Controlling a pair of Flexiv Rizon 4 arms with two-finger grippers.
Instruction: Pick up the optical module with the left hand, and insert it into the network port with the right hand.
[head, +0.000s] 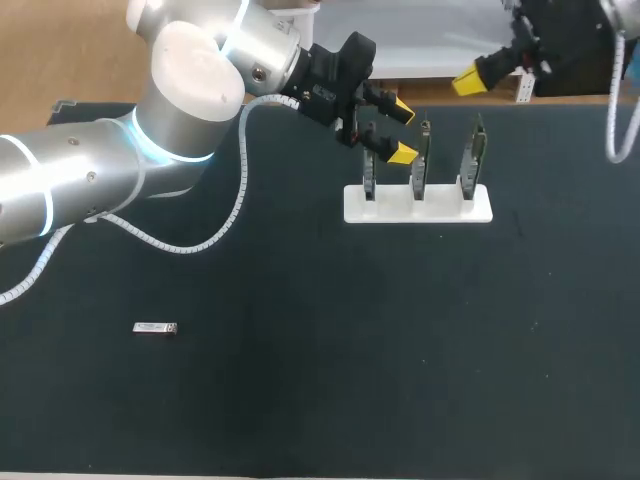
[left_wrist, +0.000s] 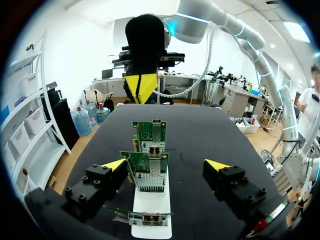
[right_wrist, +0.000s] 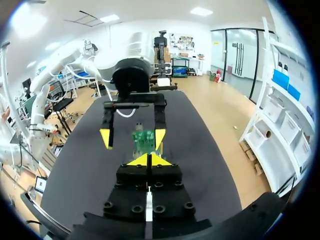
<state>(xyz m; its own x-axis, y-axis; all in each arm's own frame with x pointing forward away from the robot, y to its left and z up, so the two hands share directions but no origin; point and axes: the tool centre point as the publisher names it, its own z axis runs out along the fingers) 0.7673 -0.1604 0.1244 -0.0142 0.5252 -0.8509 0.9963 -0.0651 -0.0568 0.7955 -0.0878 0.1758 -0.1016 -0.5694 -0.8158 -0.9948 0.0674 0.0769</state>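
The white stand (head: 418, 205) is sitting on the dark surface (head: 320, 390), carrying three green network cards (head: 423, 150) upright in a row, each with its port end facing up. The optical module (head: 155, 328), a small silver piece, is lying flat on the surface well apart from the stand, off toward the left arm's side and nearer the robot, with nothing touching it. The left claw (head: 402, 131) is hanging at the stand's end on the left arm's side, its yellow-tipped fingers spread wide and gripping nothing. In the left wrist view the row of cards is running away from it, with one card below the claw and the next lining up between the two fingers without touching either. Whether the tips are sitting level with the cards or above them cannot be told. The right claw (right_wrist: 148, 160) is hovering beyond the stand's far side, apart from it. Its two yellow tips are pressing together into a single wedge, closed and empty, and pointing back toward the cards and the left claw.
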